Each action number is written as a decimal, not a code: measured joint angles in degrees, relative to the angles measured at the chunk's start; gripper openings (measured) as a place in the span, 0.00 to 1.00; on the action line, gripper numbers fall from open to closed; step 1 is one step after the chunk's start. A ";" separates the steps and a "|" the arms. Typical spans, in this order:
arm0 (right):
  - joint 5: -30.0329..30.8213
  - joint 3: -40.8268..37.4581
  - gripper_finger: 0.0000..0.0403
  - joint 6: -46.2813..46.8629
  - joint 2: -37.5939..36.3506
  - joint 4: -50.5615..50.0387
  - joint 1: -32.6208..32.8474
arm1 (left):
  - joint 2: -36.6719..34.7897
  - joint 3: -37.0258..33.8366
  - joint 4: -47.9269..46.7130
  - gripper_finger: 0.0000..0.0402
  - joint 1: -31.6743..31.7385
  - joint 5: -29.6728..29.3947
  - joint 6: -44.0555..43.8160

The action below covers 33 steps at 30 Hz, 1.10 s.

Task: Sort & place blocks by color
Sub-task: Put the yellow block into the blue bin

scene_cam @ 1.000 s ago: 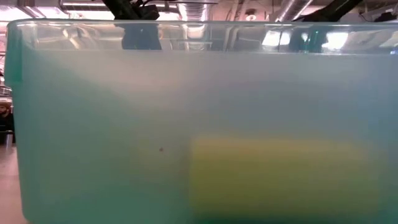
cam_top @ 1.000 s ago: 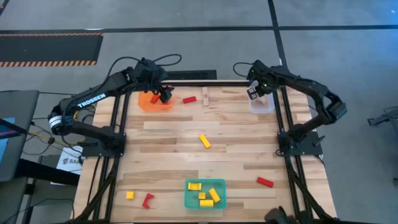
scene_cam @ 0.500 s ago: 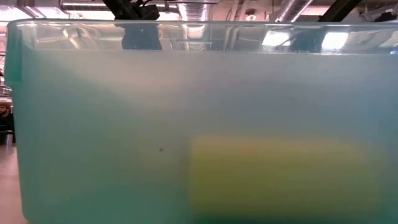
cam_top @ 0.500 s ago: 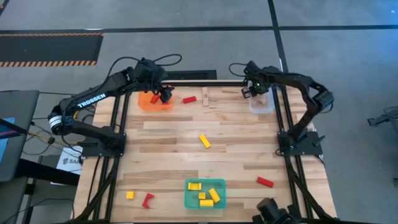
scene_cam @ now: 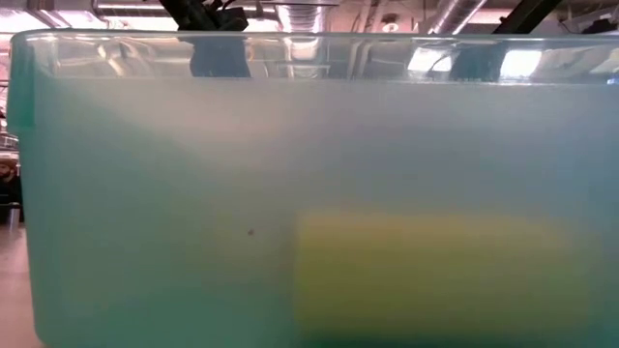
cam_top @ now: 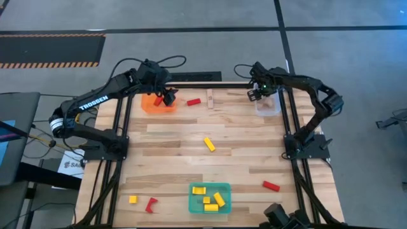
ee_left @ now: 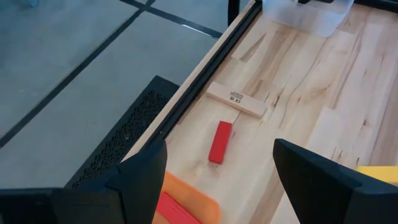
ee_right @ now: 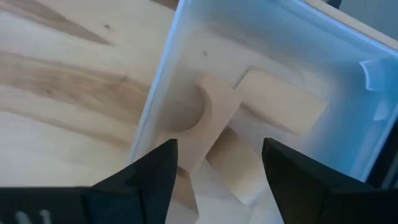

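**Both arms at the far trays, fingers parted**

The right gripper (cam_top: 256, 94) hangs over the near-left edge of the clear tray (cam_top: 268, 105) at the table's far right corner, its fingers spread and empty; in the right wrist view several pale wood blocks (ee_right: 249, 124) lie in that tray, piled against each other. The left gripper (cam_top: 168, 97) sits over the orange tray (cam_top: 152, 104) at the far left, its fingers also wide apart with nothing between them; a red block (ee_left: 177, 210) lies in the orange tray. Just beside that tray on the table (cam_top: 178, 146) lie a loose red block (cam_top: 193, 102) and a wood block (cam_top: 210, 98); a yellow block (cam_top: 208, 144) lies mid-table. The teal tray (cam_top: 193, 205) at the near edge holds yellow blocks (cam_top: 213, 198); a red block (cam_top: 271, 186) lies to its right; a yellow (cam_top: 133, 199) and a red one (cam_top: 151, 205) lie to its left.
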 joint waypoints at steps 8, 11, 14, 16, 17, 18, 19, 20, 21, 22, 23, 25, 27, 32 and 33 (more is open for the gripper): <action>0.00 8.55 0.65 -0.35 -0.19 -8.96 0.00 | 0.02 0.00 0.05 0.70 0.02 -1.09 1.93; -0.01 12.80 0.65 -0.45 -0.23 -12.15 0.45 | 0.02 0.00 0.01 0.70 0.03 -2.01 2.19; -0.43 16.29 0.65 -0.43 -0.23 -13.64 1.68 | 0.02 0.00 -1.45 0.70 0.02 -3.50 2.37; -1.52 17.90 0.65 -0.51 -0.25 -13.13 3.29 | 0.02 0.00 -4.05 0.70 0.02 -4.85 2.41; -2.79 18.27 0.65 -0.91 -0.27 -12.25 4.28 | 0.02 0.00 -5.42 0.70 0.03 -5.36 2.41; -4.39 18.35 0.65 -1.33 -0.27 -10.67 5.37 | 0.02 -0.02 -6.80 0.70 0.04 -5.52 2.41; -6.21 18.24 0.65 -1.37 -0.27 -8.48 6.62 | 0.02 -0.25 -7.72 0.70 0.09 -5.53 2.41; -8.11 17.97 0.65 -1.35 -0.25 -5.82 7.90 | -0.10 -0.97 -7.79 0.70 0.15 -5.52 2.41; -10.04 17.63 0.65 -1.31 -0.21 -2.74 9.26 | -0.45 -2.13 -7.77 0.70 0.15 -5.44 2.37; -11.79 17.05 0.65 -0.76 -0.21 0.80 10.58 | -0.88 -3.55 -7.86 0.70 0.25 -5.44 2.19; -12.86 16.46 0.65 0.89 -0.16 4.46 11.95 | -1.35 -5.09 -7.53 0.70 0.28 -5.46 1.92; -13.16 16.10 0.65 6.18 1.17 11.37 14.73 | -2.27 -8.54 -5.69 0.70 0.44 -5.33 0.49; -13.25 16.16 0.65 11.52 3.21 16.87 16.77 | -3.09 -12.14 -4.22 0.70 0.44 -4.20 -1.56; -14.77 22.01 0.63 18.00 11.85 17.12 19.80 | -4.01 -17.70 0.00 0.70 0.41 -0.29 -5.32; -15.63 23.72 0.62 17.83 14.02 15.06 20.26 | -4.02 -18.19 0.75 0.70 0.35 -0.03 -5.66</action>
